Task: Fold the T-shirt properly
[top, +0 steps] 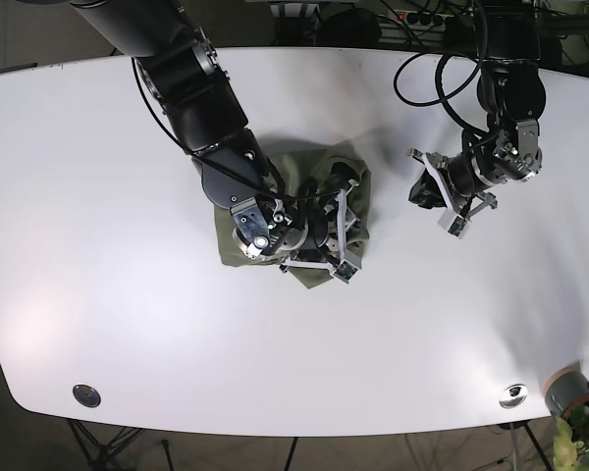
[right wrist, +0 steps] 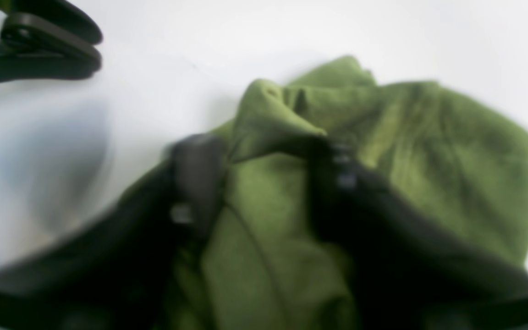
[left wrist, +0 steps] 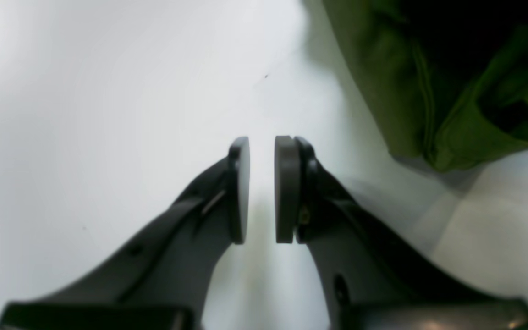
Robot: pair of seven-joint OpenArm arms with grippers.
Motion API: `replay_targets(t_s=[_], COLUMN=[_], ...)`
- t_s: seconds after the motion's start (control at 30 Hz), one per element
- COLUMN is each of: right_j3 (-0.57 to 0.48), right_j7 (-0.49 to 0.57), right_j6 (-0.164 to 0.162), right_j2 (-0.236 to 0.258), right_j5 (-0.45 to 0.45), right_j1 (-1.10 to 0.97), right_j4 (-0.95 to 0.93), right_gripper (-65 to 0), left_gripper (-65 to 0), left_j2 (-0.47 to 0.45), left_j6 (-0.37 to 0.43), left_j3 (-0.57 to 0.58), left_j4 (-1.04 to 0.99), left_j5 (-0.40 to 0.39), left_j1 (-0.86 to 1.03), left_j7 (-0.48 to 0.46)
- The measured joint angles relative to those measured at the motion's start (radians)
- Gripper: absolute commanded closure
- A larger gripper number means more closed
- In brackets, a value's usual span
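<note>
T-shirt (top: 346,186) sits bunched up near the middle of the white surface (top: 108,294), olive green, rumpled into a heap rather than lying flat. Right on top of that heap is the right claw (top: 319,235), fingers spread apart with green cloth showing between them; the right wrist view is blurred, so whether the pads actually pinch any fabric is not clear, but the jaws stand apart. Off to the shirt's side in the base view, clear of the cloth, the left claw (left wrist: 261,190) hangs over bare surface, its two flat pads (left wrist: 287,188) facing each other with a narrow gap and nothing between them. In the left wrist view a folded green edge lies near the pads, not touching.
</note>
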Motion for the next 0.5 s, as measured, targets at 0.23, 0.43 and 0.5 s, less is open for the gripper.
replay_targets(t_s=[0.23,0.43,0.5], right_j3=[0.0,0.002,0.012], right_j7=[-0.008,-0.062,-0.073], right_j6=[0.0,0.002,0.002], right_j2=[0.003,0.001,-0.002], right_j5=[-0.003,0.002,0.002], right_j1=[-0.008,-0.013,-0.014], right_j4=[0.034,0.161,0.19], right_gripper=[-5.1,-5.1,-5.1], left_gripper=[-7.5,-7.5,-7.5], left_j2=[0.0,0.0,0.0], left_j6=[0.0,0.0,0.0], left_j3=[0.0,0.0,0.001], left_j4=[0.0,0.0,0.0], left_j5=[0.001,-0.002,-0.003], left_j1=[-0.002,-0.006,-0.005], left_j7=[0.0,0.0,0.0])
